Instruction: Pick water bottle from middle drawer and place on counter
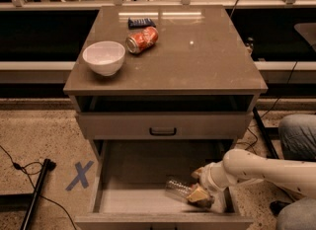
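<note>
Water bottle (176,188) lying on its side on the pale floor of the open middle drawer (128,202), lower centre-right of the frame, near the front wall. Tool (199,195) at the bottle's right end, at the tip of a white arm (261,167) reaching in from the lower right edge; part open, not yet pinching the bottle. Step in hand, by judgement: securing the bottle before lifting. Best done by closing across the ribbed body rather than the rounded end, confirming a firm hold, then raising straight up, clear of the drawer's walls and of the closed drawer front (163,125) with black handle just above. Further up the frame, glossy brown worktop (197,61) as the target: white bowl (104,57) at left, orange can (142,40) and dark packet (141,22) behind; best to aim for the right half, away from these.
</note>
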### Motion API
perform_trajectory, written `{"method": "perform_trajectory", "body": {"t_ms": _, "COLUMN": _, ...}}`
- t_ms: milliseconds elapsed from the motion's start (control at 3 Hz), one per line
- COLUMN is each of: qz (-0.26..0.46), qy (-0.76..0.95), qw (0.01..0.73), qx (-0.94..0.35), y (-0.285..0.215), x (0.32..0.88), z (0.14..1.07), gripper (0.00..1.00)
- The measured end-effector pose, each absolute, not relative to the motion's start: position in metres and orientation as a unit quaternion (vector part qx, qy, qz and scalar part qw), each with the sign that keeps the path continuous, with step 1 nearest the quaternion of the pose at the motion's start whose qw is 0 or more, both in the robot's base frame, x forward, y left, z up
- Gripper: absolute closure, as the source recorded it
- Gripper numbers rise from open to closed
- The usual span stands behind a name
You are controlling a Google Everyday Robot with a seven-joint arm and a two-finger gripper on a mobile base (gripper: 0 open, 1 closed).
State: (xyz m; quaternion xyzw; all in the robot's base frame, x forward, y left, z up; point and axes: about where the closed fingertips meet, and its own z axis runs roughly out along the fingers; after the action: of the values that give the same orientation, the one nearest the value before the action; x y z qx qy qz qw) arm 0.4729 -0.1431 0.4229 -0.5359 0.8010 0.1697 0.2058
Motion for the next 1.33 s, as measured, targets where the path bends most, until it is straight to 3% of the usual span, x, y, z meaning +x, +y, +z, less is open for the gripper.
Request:
{"method": "perform_trajectory", "body": {"t_ms": 333, "qz": 0.169, "qy": 0.807, "qw": 0.194, "qx": -0.532, "y": -0.147, "x": 0.477, "z": 0.397, "gripper": 0.38}}
{"method": "perform_trajectory", "body": {"t_ms": 667, "qz": 0.185, "qy": 0.807, "qw": 0.199, "qx": -0.525, "y": -0.151, "x": 0.478, "z": 0.378, "gripper": 0.52}}
{"method": "perform_trajectory", "body": {"t_ms": 1000, "qz": 0.196, "qy": 0.788, "qw": 0.225, "qx": -0.539, "y": -0.152, "x": 0.482, "z": 0.391, "gripper": 0.81}}
{"method": "perform_trajectory", "body": {"t_ms": 1333, "qz": 0.206, "qy": 0.771, "qw": 0.251, "qx": -0.548, "y": -0.153, "x": 0.482, "z": 0.409, "gripper": 1.00}}
